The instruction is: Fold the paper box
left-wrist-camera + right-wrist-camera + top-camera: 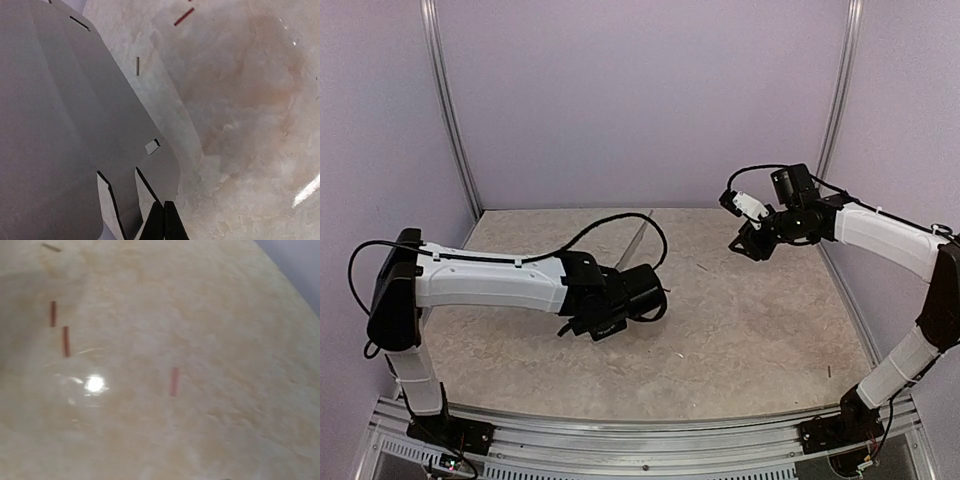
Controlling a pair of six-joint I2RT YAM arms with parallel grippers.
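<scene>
Left tool (163,222), bottom centre of wrist view: pinched together on flap edge of paper box (60,125). Right tool (740,243), upper right above worktop (750,320): half apart.

Thin matt grey card of the paper box (60,130) — smooth, tabletop (210,405) — glossy, polished, marbled beige

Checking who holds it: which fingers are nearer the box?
Left. The left fingers are shut on the box's flap edge; the right fingers hang well apart from it, off to its right.
</scene>
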